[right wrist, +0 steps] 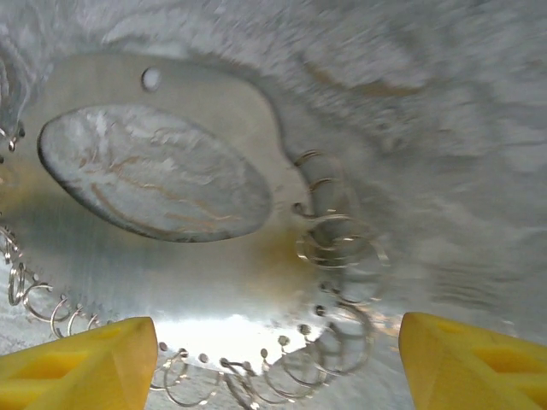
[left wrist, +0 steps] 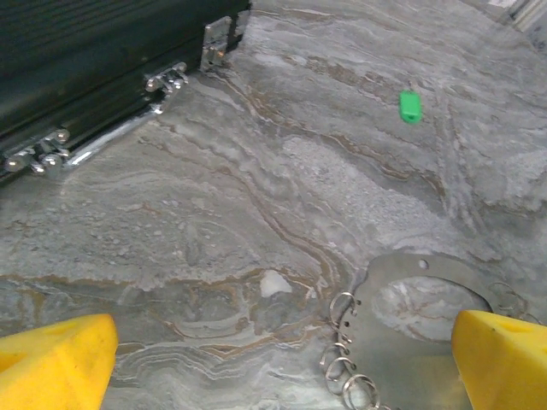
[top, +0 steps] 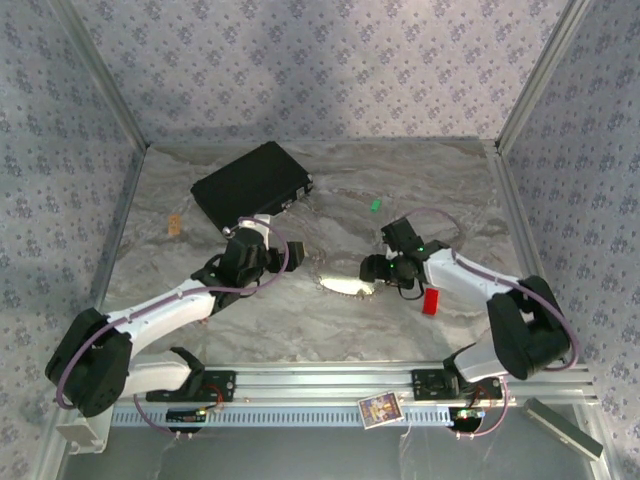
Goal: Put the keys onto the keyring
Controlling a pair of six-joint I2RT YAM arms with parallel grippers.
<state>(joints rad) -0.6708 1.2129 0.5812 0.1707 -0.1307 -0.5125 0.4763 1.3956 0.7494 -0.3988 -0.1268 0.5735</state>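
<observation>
The keyring (top: 345, 288) is a shiny flat silver plate with an oval hole and several small split rings along its edge. It lies on the marble table between my two grippers. One green key (top: 376, 205) lies alone further back, apart from both grippers, and the left wrist view has this green key (left wrist: 411, 107) at the upper right. My left gripper (top: 296, 258) is open, with the keyring (left wrist: 402, 376) just inside its right yellow fingertip (left wrist: 504, 359). My right gripper (top: 372, 270) is open over the keyring (right wrist: 171, 273), nothing between its fingers (right wrist: 77, 367).
A flat black box (top: 250, 185) with metal latches (left wrist: 167, 79) lies at the back left. A red block (top: 431, 301) sits by the right arm. A small tan piece (top: 175, 225) lies at the far left. Patterned walls enclose the table.
</observation>
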